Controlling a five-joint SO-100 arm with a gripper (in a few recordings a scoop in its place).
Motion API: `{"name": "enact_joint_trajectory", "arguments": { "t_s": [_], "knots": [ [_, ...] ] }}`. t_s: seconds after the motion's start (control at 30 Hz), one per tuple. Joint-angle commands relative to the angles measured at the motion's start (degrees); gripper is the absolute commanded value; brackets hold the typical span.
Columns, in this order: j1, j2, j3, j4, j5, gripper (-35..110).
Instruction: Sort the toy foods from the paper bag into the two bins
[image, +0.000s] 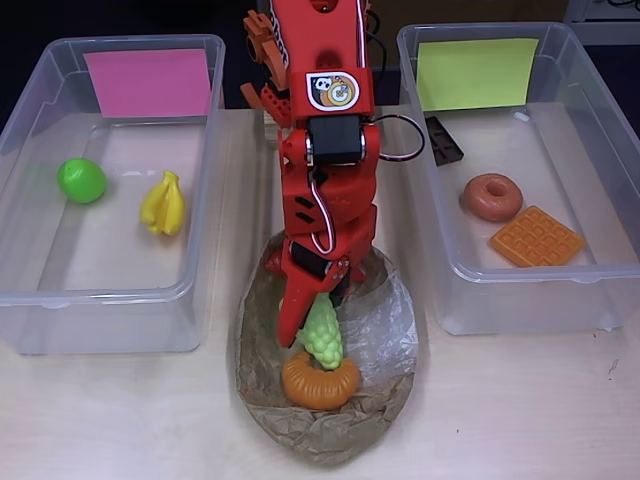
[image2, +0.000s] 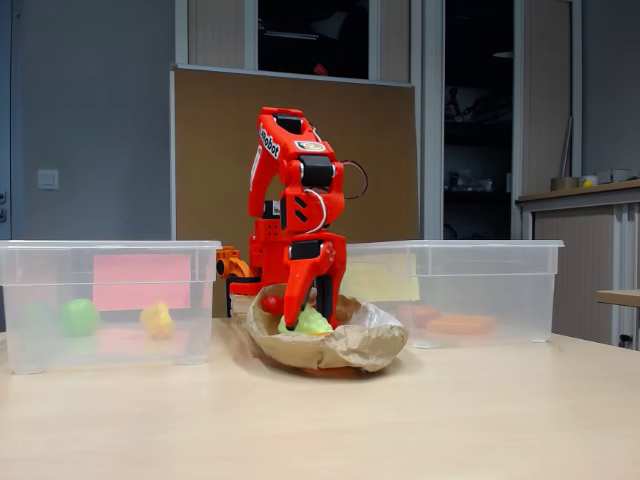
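Red gripper (image: 318, 325) reaches down into the paper bag (image: 385, 330) at the lower middle of the overhead view, its two fingers closing around the pale-green grapes (image: 323, 338), which sit between them just above the orange croissant (image: 320, 382). From the fixed view the gripper (image2: 308, 312) dips inside the crumpled bag (image2: 345, 345) at the centre of the frame, the grapes (image2: 312, 322) peeking over the rim, with a small red piece (image2: 271, 304) showing at the bag's left edge. On the left of the overhead view stands the bin with the pink label (image: 148, 82), holding the green ball (image: 81, 181) and the yellow banana (image: 164, 204), well apart from each other. On the right, the bin with the yellow-green label (image: 477, 72) holds the brown donut (image: 492, 197), the orange waffle (image: 536, 237) just beside it, and the dark chocolate bar (image: 443, 140) near its upper left corner. Everything rests on a light wooden table (image: 520, 410).
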Motion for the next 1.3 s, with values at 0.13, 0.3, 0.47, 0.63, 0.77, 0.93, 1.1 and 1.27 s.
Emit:
{"name": "enact_joint_trajectory", "arguments": {
  "t_s": [0.13, 0.3, 0.47, 0.63, 0.77, 0.93, 1.1, 1.27],
  "knots": [
    [-1.8, 0.2, -5.1, 4.8, 2.5, 29],
    [-2.1, -0.4, -8.3, 7.1, 3.2, 24],
    [-2.3, 0.8, -13.0, 12.2, 2.6, 21],
    [-2.3, 3.5, -19.7, 19.0, 0.9, 21],
    [-1.1, 7.8, -23.3, 23.6, -0.9, 20],
    [2.7, 17.5, -22.1, 26.5, -2.7, 19],
    [10.4, 33.6, -11.6, 24.7, -6.0, 19],
    [21.8, 48.3, 0.4, 23.9, -8.3, 20]
  ]
}}
